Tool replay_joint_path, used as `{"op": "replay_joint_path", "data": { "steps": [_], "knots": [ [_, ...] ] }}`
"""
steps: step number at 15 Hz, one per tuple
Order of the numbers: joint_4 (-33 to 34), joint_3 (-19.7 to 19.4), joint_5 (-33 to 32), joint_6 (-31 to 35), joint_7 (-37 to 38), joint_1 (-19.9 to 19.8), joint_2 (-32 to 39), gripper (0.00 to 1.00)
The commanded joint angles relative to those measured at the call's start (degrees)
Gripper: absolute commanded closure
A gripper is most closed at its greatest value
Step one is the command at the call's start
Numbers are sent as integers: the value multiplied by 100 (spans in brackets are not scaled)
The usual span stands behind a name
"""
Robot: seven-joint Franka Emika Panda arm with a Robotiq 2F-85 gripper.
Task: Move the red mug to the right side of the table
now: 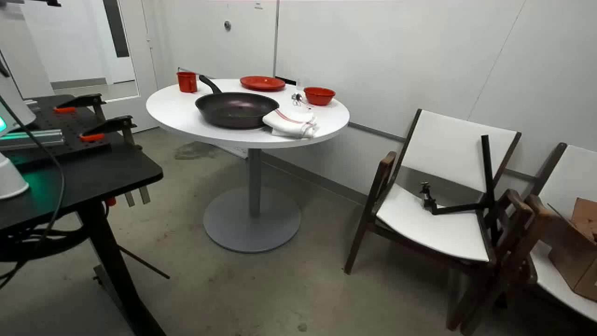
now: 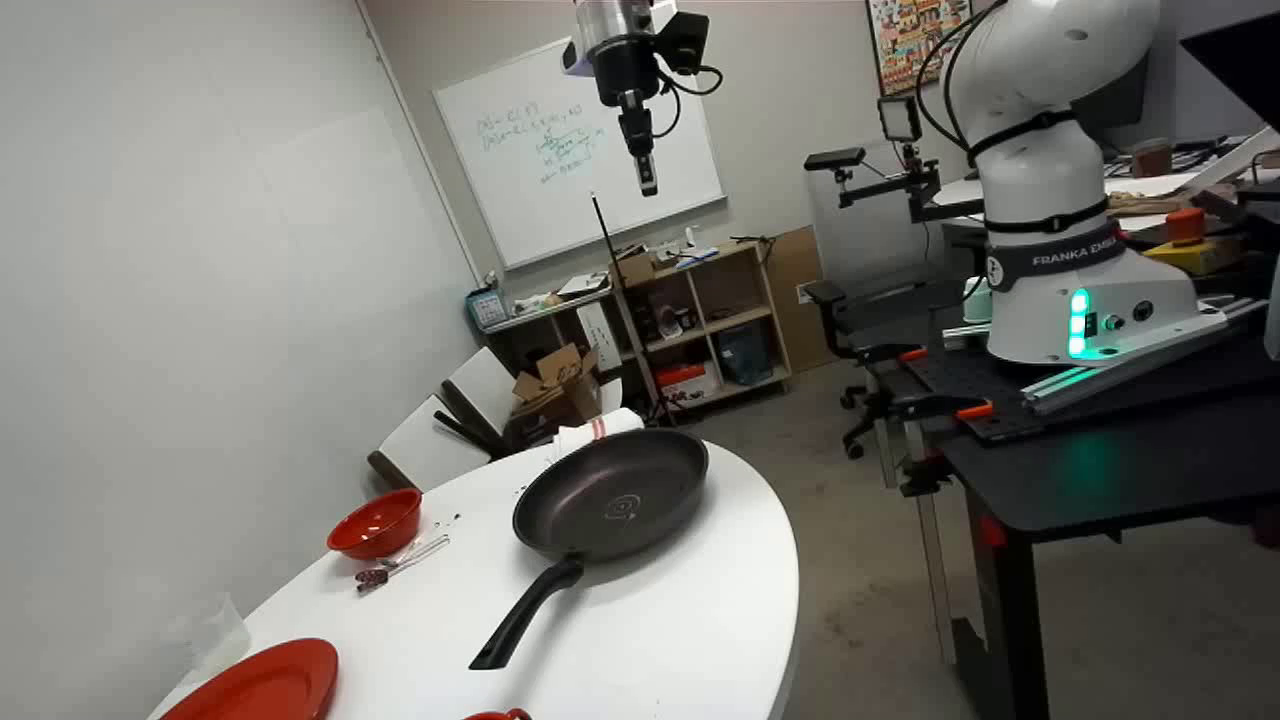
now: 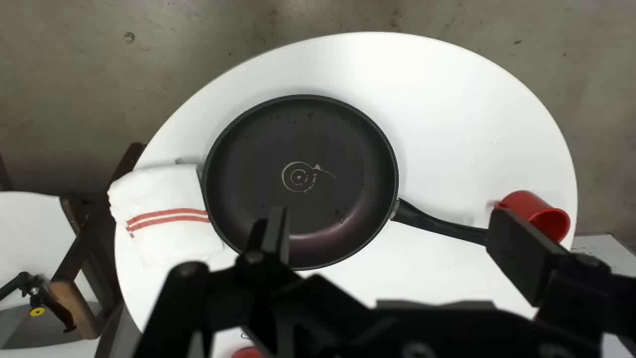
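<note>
Progress is judged to be at the start of the task. In an exterior view the red mug (image 1: 187, 82) stands toward the left edge of the round white table (image 1: 170, 109). Relative to the claw (image 2: 649, 185), the mug is below and well off to one side. No part of the transfer is done.

Claw state: the fingers (image 3: 526, 256) are spread wide and hold nothing. The black pan (image 3: 298, 169) shows through the gap between them but lies well below the claw. In the wrist view the finger on the mug's side covers part of the mug; this is overlap in the line of sight, not contact.

Remaining steps, as judged: shift the claw sideways over the mug, lower, grip, lift clear of the pan handle, carry across, set down and release. The destination is probably on the opposite side of the claw, toward the folded towel (image 3: 164, 219); no exact spot is marked.

Orientation: the mug is upright, mouth up. Its long axis is vertical, roughly parallel to the downward-pointing claw. In the wrist view the rim appears farther out from the claw than the base; treat this as perspective, not tilt. The heading of the mug's handle cannot be told with confidence.
</note>
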Motion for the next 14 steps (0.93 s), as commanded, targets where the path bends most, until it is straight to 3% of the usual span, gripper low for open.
{"op": "replay_joint_path", "data": {
  "steps": [1, 14],
  "knots": [
    [12, 49, 24, -17, -17, -53, 4, 0],
    [131, 43, 63, -66, -53, -19, 136, 0]
  ]
}}
